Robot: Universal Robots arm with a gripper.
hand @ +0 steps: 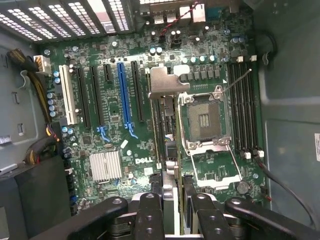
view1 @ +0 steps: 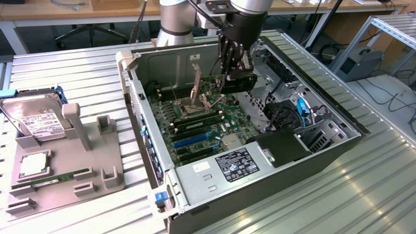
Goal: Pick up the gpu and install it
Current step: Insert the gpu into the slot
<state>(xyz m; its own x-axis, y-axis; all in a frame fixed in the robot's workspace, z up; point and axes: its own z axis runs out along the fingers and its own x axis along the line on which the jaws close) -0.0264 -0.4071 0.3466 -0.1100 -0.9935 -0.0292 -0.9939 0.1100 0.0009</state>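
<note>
Over the open computer case (view1: 338,127), fingers (view1: 229,57) grip the gpu (view1: 235,82), seemingly edge-down, lengthwise along the motherboard (hand: 115,100).

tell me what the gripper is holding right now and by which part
The gripper holds the gpu by its top edge, fingers clamped on either face, above the open computer case.

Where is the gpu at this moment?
In the exterior view, the gpu hangs in the gripper inside the open computer case, above the motherboard, near the case's far end.
</note>
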